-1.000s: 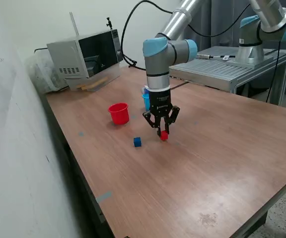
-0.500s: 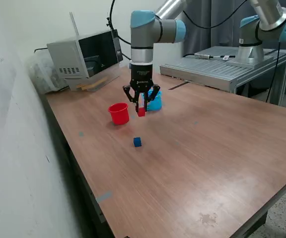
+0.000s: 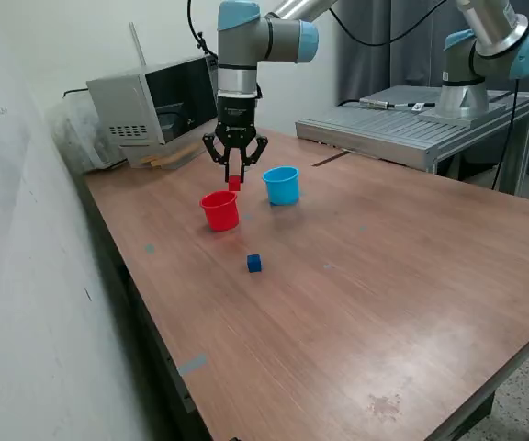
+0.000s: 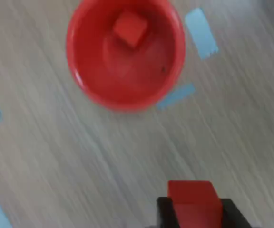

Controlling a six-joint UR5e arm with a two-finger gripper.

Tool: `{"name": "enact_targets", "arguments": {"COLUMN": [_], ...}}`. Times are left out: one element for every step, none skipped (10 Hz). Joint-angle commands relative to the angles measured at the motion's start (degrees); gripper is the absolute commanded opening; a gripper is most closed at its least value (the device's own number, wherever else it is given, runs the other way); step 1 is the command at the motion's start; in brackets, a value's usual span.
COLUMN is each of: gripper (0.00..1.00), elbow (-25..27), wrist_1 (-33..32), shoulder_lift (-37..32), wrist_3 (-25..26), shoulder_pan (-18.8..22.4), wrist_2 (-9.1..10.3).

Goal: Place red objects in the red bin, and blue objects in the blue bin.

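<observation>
One red cube [image 4: 130, 28] already lies inside the red cup [image 3: 219, 210], as the wrist view shows, so this part of the sorting is done. A second red cube [image 3: 234, 184] is clenched between the fingers of the end effector [image 3: 234, 180], and it hangs above the desk [image 3: 411, 276], just beside the red cup and not yet over its opening (in the wrist view the cup stands clearly apart from the held cube). One dark-blue cube [image 3: 254, 264] lies on the desk near the red cup, on the side closer to the camera, and I judge it has to go to the light-blue cup [image 3: 282, 185]. The inside of the light-blue cup cannot be seen well, so I cannot tell if another blue cube is there. By my estimate the task is about half done: what is left is to release the held cube over the red cup and then to move the blue one. The arm stands tall, with the wrist pointing straight down and the fingers vertical above the desk.
</observation>
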Motion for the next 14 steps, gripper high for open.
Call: {"name": "enact_targets", "arguments": {"gripper": [0.00, 0.00, 0.00, 0.00, 0.00, 0.00, 0.00, 0.00, 0.00, 0.00, 0.00, 0.00, 0.00, 0.00], "elbow": [-1.11, -1.38, -1.38, -1.38, -1.99, -4.87, -7.51, -9.45, -11.03, -11.40, -11.40, -11.57, -13.40, -14.20], "wrist_1": [11.11, 16.15, 17.15, 17.25, 17.25, 17.51, 17.60, 17.60, 17.60, 17.60, 17.60, 17.25, 17.25, 17.25], "shoulder_lift": [0.27, 0.45, 0.45, 0.45, 0.45, 0.54, 0.71, 0.80, 1.06, 1.06, 1.59, 2.55, 3.95, 5.10], "wrist_3": [10.58, 12.79, 13.85, 15.17, 15.70, 18.23, 20.35, 21.32, 22.46, 23.00, 23.35, 23.70, 24.23, 25.89], "shoulder_pan": [-3.72, -4.24, -4.60, -4.78, -4.78, -5.21, -5.74, -5.92, -6.01, -6.09, -6.01, -6.01, -5.92, -5.92], "wrist_2": [-0.13, -0.13, -0.22, -1.35, -2.23, -2.24, -2.15, -2.06, -2.06, -2.06, -1.98, -1.80, -1.36, -1.36]}}
